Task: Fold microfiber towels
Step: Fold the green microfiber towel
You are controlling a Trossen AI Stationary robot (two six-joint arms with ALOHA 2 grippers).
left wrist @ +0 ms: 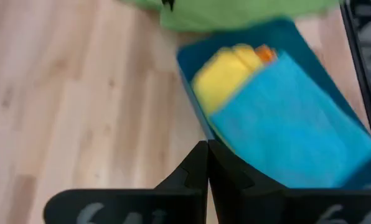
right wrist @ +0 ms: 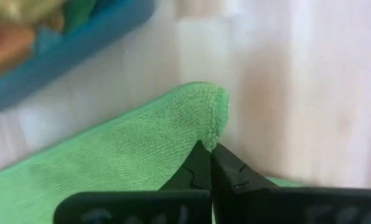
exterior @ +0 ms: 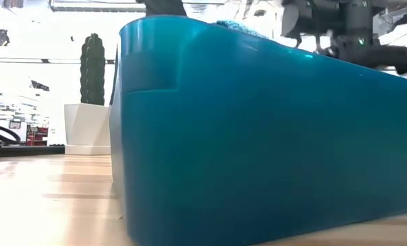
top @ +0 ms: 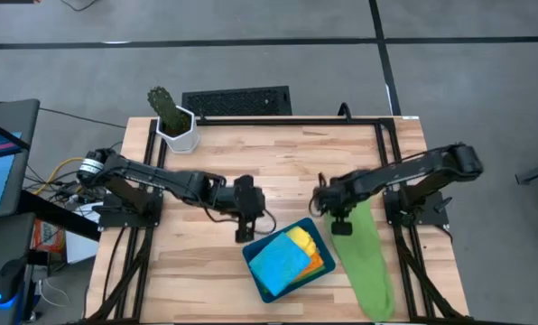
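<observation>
We find the teal tray (top: 262, 287) at the desk's (top: 206, 162) six o'clock edge, holding blue (top: 278, 264), yellow (top: 303, 240) and orange (top: 318, 262) towels. Right pincer (right wrist: 205, 152) pinches the green towel (top: 366, 257) at the tray's three o'clock; left pincer (left wrist: 207, 163) is pressed together, empty.

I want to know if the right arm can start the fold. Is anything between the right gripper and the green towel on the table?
Nothing visible is. The right gripper is shut on the green towel at its end, beside the teal tray. The left gripper, shut, hangs over the tray's edge.
</observation>
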